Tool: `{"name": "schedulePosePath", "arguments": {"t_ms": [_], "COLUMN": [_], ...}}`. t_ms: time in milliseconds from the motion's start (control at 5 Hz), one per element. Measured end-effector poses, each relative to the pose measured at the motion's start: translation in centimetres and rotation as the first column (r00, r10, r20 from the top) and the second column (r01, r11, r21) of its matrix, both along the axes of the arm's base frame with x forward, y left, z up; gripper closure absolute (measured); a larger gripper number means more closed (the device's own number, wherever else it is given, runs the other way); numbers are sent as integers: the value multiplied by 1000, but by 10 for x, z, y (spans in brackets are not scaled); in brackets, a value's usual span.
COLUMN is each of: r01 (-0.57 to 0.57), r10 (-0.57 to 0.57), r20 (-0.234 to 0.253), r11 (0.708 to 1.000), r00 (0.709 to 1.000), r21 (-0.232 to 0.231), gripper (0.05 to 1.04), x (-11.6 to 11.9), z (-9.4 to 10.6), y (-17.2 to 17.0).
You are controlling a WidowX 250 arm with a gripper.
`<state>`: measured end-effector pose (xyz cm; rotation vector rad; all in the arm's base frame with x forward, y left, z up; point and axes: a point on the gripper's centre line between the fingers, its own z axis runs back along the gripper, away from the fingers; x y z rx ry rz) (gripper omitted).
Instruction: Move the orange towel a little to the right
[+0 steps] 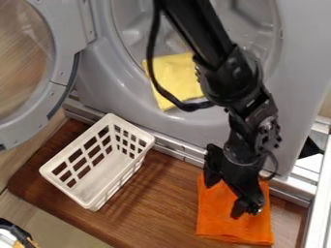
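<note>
The black gripper point(225, 196) hangs over the upper part of the orange towel point(223, 224), with its two fingers spread apart and orange cloth visible between them. Whether the fingertips touch the cloth I cannot tell. The towel lies flat on the brown wooden board at the lower right, its upper part partly covered by the gripper.
A white slatted basket point(97, 202) stands on the wooden board point(158, 213) to the left. Behind is a grey front-loading machine point(188, 126) with its round door point(61, 89) swung out left. A yellow cloth point(178, 80) drapes over the drum opening. White metal rails stand at the right.
</note>
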<state>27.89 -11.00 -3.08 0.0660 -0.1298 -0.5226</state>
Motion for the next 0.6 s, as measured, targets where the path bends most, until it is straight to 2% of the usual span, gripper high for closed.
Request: {"name": "schedulePosePath", "arguments": {"t_ms": [400,600], "r01": [-5,18], "r10": [3,-18], "r20": [98,123], "r11": [1000,1000], "r00": [995,992], "r21": [16,5], "gripper": [83,83], "x": [-3,-5], "z": [37,52], "y": [6,6]}}
